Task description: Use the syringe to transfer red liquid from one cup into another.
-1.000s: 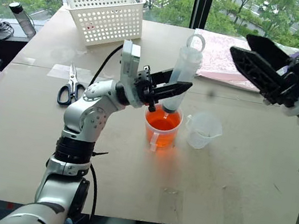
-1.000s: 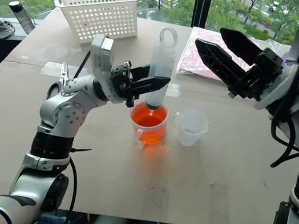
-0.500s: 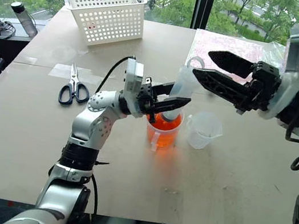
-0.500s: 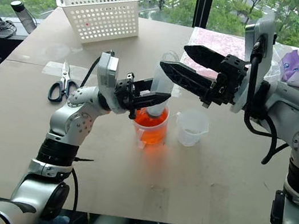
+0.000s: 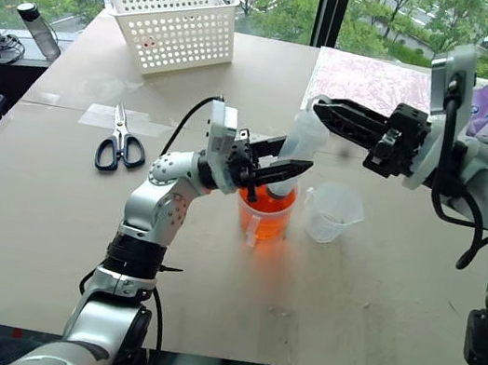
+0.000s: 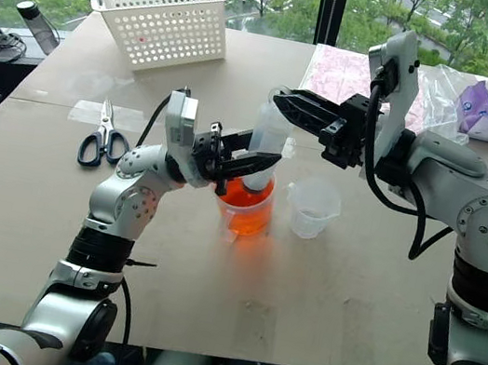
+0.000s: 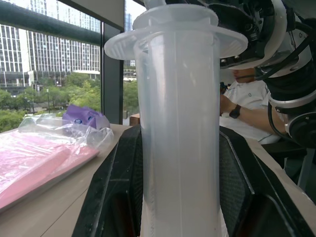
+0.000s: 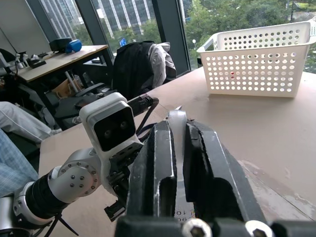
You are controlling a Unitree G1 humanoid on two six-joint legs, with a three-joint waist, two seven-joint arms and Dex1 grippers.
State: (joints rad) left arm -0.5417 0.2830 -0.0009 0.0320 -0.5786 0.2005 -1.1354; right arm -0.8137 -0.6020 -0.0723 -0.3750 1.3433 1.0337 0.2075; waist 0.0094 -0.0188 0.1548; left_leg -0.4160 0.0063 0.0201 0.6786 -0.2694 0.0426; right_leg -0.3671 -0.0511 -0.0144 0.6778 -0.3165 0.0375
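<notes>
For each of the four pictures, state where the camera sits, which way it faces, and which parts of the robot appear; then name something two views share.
Left eye, right eye: head, facing forward and down at the table; both arms show.
Left wrist: looks along the left gripper at the syringe barrel it clamps.
Right wrist: looks along the right gripper, shut on the syringe's plunger ring; the left arm shows.
Shared: right wrist and eye views show the white basket.

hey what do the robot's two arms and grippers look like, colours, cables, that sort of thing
Both arms are built of rounded silver-grey metal segments with black joint bands and loose black cables. Each wrist carries a white boxy camera module. The left gripper and the right gripper each have two long black tapered fingers with ridged inner faces.
</notes>
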